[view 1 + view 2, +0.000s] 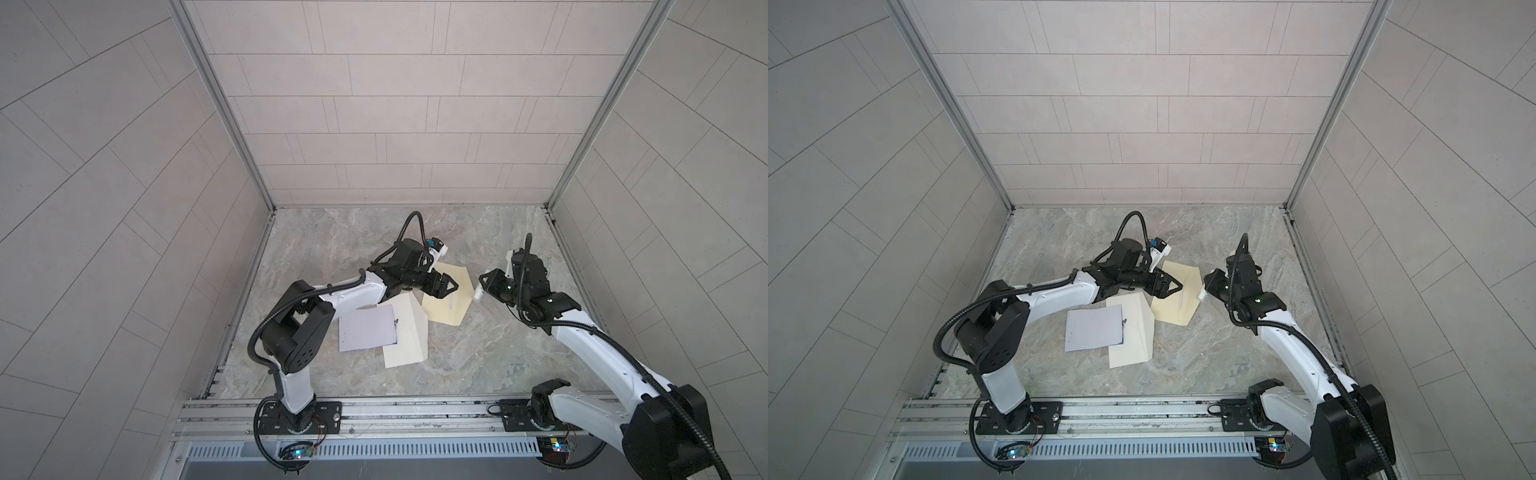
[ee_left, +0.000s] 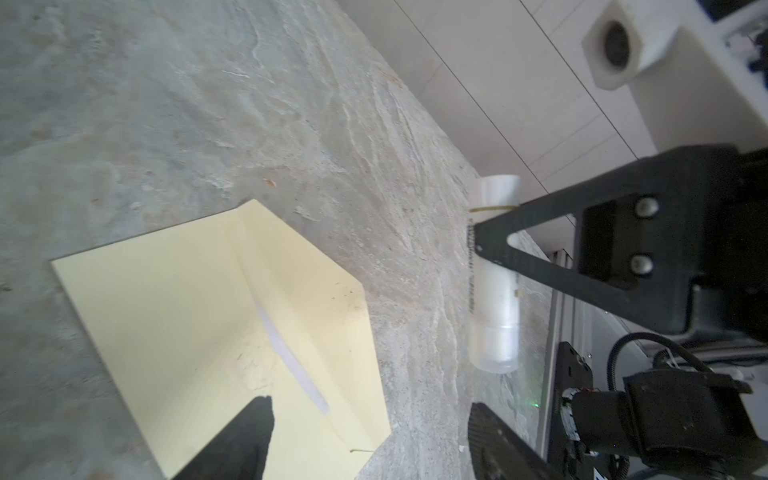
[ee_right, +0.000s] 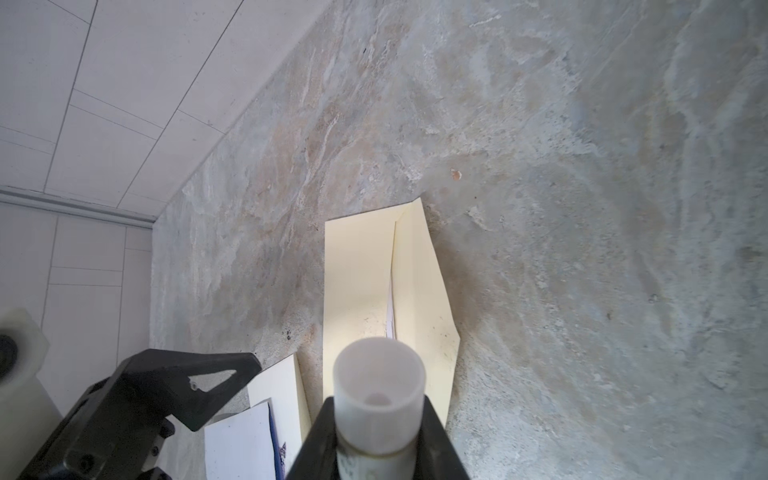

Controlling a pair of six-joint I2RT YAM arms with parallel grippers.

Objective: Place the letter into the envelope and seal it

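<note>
A pale yellow envelope lies on the marble table with its flap open. A narrow white edge of the letter shows at its mouth. My left gripper hovers open over the envelope's left part, with nothing between its fingers. My right gripper is just right of the envelope, shut on a white glue stick. The stick's open end points toward the envelope.
A cream envelope lies in front of the yellow one, touching its corner. A white sheet with dark print at one edge overlaps it on the left. Tiled walls close three sides. The metal rail runs along the front.
</note>
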